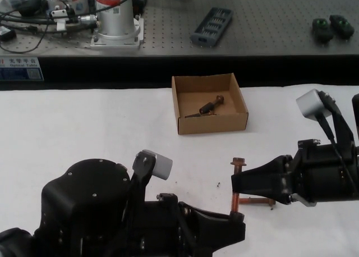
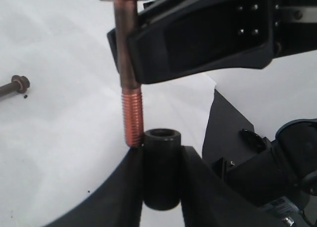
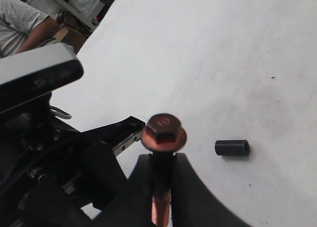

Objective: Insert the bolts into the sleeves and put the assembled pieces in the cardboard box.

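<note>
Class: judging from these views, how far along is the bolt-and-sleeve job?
Done: one assembled piece lies in the cardboard box. In hand: the left gripper holds a sleeve upright, the right gripper a bolt, its tip beside the sleeve's rim, not yet inside. Left: insert it, box it, then pair the spare bolt and spare sleeve.

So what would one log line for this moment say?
left gripper: shut on sleeve | right gripper: shut on bolt, tip at sleeve rim, not yet in | cardboard box: assembled piece inside
</note>
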You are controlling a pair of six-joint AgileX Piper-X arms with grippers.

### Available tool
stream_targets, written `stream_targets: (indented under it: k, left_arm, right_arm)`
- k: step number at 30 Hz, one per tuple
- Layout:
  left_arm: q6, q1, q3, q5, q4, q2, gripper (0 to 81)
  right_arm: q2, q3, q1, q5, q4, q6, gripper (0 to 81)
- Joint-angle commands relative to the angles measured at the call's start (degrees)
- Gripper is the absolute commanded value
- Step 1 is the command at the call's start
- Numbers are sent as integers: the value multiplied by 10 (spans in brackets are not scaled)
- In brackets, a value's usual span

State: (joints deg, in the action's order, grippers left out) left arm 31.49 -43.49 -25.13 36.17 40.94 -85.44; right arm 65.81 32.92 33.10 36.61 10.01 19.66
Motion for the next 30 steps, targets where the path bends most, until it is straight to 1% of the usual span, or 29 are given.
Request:
stream_targets:
  k: [1, 8, 16, 25, 30]
  left_arm:
    - [-9, -3, -2, -9, -18, 2, 125]
    - [-16, -5, -2, -8, -26, -22, 125]
    - [-12, -5, -2, -16, 11, -23, 125]
    - [-13, -5, -2, -11, 16, -23, 125]
    - [-17, -5, -2, -37, 16, -18, 125]
  right_arm:
    - [-8, 1, -3, 17, -1, 0, 19]
    - [-8, 1, -3, 17, -1, 0, 19]
    - [-8, 1, -3, 17, -1, 0, 19]
    - [-8, 1, -3, 17, -1, 0, 19]
    - [-8, 1, -3, 17, -1, 0, 19]
